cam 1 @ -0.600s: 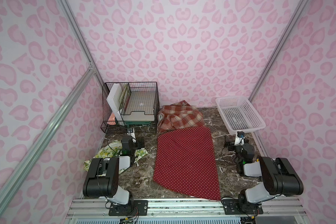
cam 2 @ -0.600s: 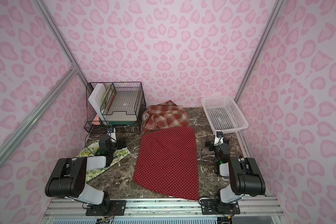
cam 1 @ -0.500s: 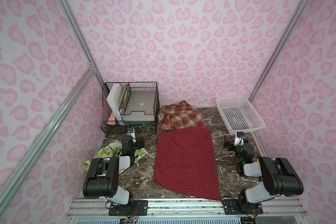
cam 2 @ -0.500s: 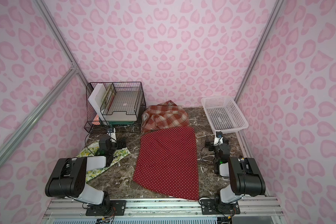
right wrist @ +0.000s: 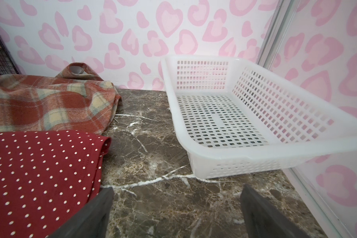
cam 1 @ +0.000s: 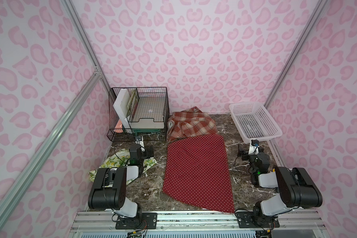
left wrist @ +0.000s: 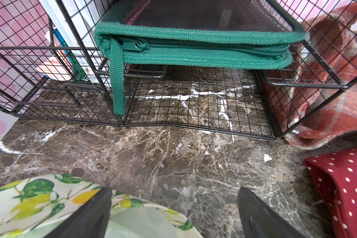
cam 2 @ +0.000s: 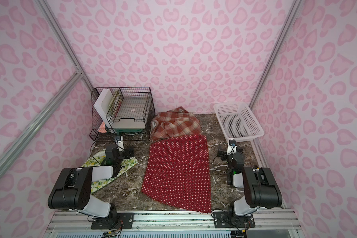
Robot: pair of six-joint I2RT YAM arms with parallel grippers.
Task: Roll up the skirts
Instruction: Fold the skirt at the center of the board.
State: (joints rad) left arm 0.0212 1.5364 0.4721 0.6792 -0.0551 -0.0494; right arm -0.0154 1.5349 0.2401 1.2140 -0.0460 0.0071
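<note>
Three skirts lie on the marble table. The red polka-dot skirt [cam 1: 196, 171] [cam 2: 177, 169] is spread flat in the middle. Behind it, the plaid skirt [cam 1: 191, 125] [right wrist: 50, 103] is crumpled with one edge under the red skirt's far end. At the left the lemon skirt [cam 1: 111, 162] [left wrist: 39, 202] lies bunched under my left arm [cam 1: 135, 156]. My left gripper [left wrist: 174, 190] is open over the lemon skirt's edge and holds nothing. My right gripper [right wrist: 177, 188] hangs open over bare marble, just right of the red skirt's far corner [right wrist: 103, 144].
A white perforated basket [cam 1: 268, 121] [right wrist: 256, 156] stands at the back right, close ahead of the right gripper. At the back left a black wire rack [cam 1: 139, 89] holds a green zip case [left wrist: 194, 53] and boards. Pink walls enclose three sides.
</note>
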